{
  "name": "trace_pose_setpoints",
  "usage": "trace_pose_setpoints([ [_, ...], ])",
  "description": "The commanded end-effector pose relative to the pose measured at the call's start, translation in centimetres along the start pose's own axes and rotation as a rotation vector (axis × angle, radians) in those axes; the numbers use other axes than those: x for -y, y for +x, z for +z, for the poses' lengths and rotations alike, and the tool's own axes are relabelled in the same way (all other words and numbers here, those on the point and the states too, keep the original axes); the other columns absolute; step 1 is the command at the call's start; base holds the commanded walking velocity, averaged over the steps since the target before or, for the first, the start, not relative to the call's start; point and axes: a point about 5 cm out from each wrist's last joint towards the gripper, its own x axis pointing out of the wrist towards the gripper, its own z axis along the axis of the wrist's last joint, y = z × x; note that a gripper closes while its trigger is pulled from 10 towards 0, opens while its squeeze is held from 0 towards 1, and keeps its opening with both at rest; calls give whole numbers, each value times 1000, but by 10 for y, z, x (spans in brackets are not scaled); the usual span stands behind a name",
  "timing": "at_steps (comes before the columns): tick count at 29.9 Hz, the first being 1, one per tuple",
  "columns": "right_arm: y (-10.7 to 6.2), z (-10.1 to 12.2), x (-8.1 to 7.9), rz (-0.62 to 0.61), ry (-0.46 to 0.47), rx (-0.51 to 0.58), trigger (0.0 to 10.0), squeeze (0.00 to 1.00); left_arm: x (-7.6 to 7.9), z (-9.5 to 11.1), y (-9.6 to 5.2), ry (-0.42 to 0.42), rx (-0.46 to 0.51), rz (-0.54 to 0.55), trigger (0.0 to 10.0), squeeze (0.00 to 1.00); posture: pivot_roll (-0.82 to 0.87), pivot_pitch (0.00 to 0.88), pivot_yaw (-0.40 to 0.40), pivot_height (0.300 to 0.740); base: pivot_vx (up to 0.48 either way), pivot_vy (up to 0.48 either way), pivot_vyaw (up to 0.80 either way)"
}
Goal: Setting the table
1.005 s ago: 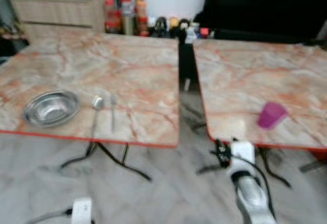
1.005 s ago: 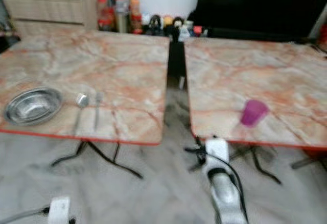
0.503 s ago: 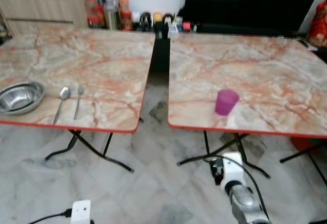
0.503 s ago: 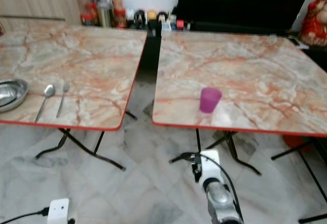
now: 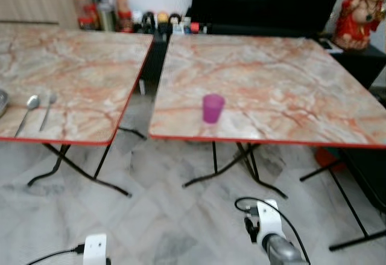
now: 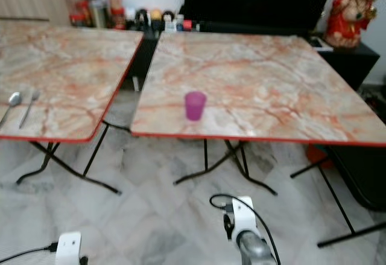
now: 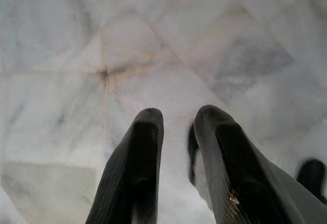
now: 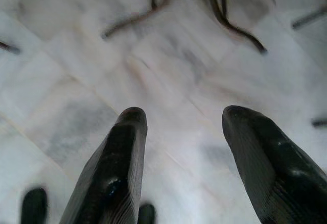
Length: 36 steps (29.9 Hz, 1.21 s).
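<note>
Head stereo pair looks forward and down from standing height, well back from the two marble tables [image 5: 253, 78]; both eyes share the tables, purple cup [image 5: 212, 108] and floor [image 6: 151, 217]. Both wrist views slant down at the floor tiles, along their own black fingers [image 8: 115, 173].
</note>
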Motion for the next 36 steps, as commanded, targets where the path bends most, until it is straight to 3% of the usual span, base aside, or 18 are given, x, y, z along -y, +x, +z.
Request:
trace_pose_setpoints([
  [1, 0, -3, -3, 9, -6, -25, 10000, 0, -1, -5, -1, -33, -22, -4, 10000, 0, 42, 0, -35, 740, 0, 0, 0],
  [7, -1, -8, -7, 27, -10, -49, 10000, 0, 0, -6, -1, -40, -32, -5, 10000, 0, 41, 0, -37, 740, 0, 0, 0],
  [13, -1, -9, -12, 39, -80, -52, 10000, 0, 2, -6, -1, -43, -32, -16, 10000, 0, 39, 0, -36, 740, 378, 0, 0],
  [17, 0, -7, -7, 8, -6, -49, 10000, 0, 2, -5, -1, -43, -31, -16, 10000, 0, 39, 0, -33, 740, 406, 0, 0],
  [36, 0, -4, -8, -9, 74, -35, 10000, 0, 1, -2, 0, -27, -22, -19, 10000, 0, 26, 0, -16, 740, 409, 0, 0],
])
